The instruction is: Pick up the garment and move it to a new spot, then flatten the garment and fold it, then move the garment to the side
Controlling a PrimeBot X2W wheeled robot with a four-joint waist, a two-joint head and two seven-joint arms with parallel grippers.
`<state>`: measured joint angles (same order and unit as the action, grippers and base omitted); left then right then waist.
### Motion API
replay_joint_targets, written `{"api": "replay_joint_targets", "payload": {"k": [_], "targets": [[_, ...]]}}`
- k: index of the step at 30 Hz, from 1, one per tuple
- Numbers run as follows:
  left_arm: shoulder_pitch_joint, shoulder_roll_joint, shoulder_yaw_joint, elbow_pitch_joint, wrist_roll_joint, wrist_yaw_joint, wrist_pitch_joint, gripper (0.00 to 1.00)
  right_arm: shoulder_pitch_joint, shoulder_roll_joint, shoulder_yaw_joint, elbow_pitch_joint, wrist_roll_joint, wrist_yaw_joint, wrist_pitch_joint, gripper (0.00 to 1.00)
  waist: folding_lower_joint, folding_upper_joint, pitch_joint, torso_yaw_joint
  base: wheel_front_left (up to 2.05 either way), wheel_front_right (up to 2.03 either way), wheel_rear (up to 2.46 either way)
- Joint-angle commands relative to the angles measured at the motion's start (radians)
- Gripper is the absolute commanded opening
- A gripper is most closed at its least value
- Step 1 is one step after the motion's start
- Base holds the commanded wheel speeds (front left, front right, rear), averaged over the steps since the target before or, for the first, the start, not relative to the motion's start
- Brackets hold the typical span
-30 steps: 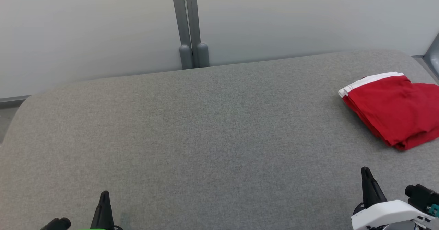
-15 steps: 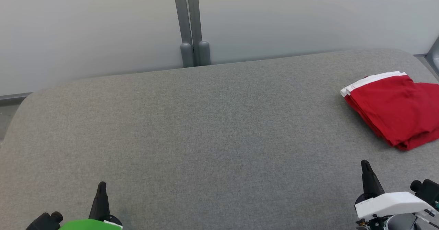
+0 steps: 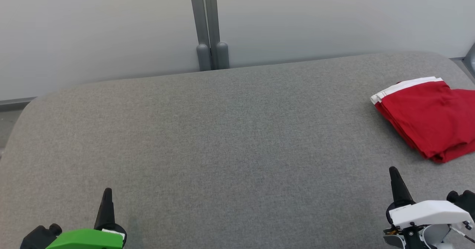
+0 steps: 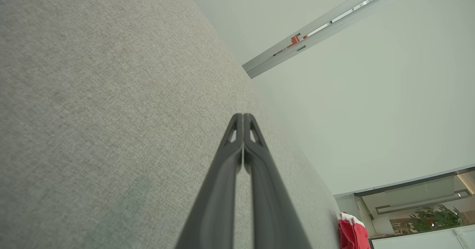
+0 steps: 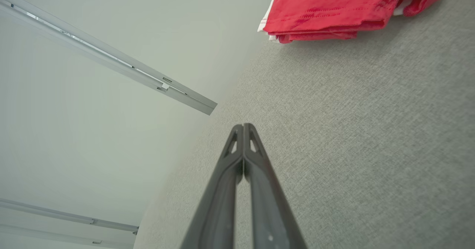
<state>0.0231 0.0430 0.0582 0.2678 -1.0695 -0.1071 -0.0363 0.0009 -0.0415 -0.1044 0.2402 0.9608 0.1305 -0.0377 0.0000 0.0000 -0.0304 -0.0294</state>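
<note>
Folded red garment [image 3: 426, 121] lies alone at the right end of the grey upholstered surface [image 3: 237, 137].
One garment, two grippers: it lies beyond the right gripper [image 3: 392, 170], slightly to its right and apart from it, and well away from the left gripper [image 3: 107, 191]. Both grippers have their fingers pressed together, empty.

The folded red cloth garment with a white band [image 3: 426, 123] lies ahead and to the right of the right gripper [image 3: 392, 171]. Its far-right part runs off the head view's edge, and the top edge of the right wrist view cuts its upper folds. In the left wrist view it sits far beyond the left gripper [image 3: 107, 192] as a small red scrap sliced by the bottom edge, its folds too small to read. Both grippers' bodies — green-capped left, white-shelled right — are cut off at the head view's bottom edge. A leafy green plant [image 4: 434, 218], far off to the right of the left gripper's tip, is blurred.
</note>
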Motion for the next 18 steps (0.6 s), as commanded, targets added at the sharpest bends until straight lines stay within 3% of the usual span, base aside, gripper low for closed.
{"api": "replay_joint_targets", "payload": {"k": [1, 18], "targets": [[-0.033, 0.007, 0.006, -0.012, -0.033, -0.009, 0.007, 0.0, -0.024, -0.006, -0.002, -0.007, 0.035, 0.0, 0.008, 0.0, 0.0, 0.0, 0.001, 0.001, 0.0, 0.0, 0.0], [-0.067, 0.008, 0.022, -0.016, -0.187, -0.014, 0.052, 0.0, -0.054, -0.008, -0.005, -0.004, 0.223, 0.0, 0.053, 0.0, 0.0, 0.0, 0.009, 0.008, 0.0, 0.0, 0.0]]}}
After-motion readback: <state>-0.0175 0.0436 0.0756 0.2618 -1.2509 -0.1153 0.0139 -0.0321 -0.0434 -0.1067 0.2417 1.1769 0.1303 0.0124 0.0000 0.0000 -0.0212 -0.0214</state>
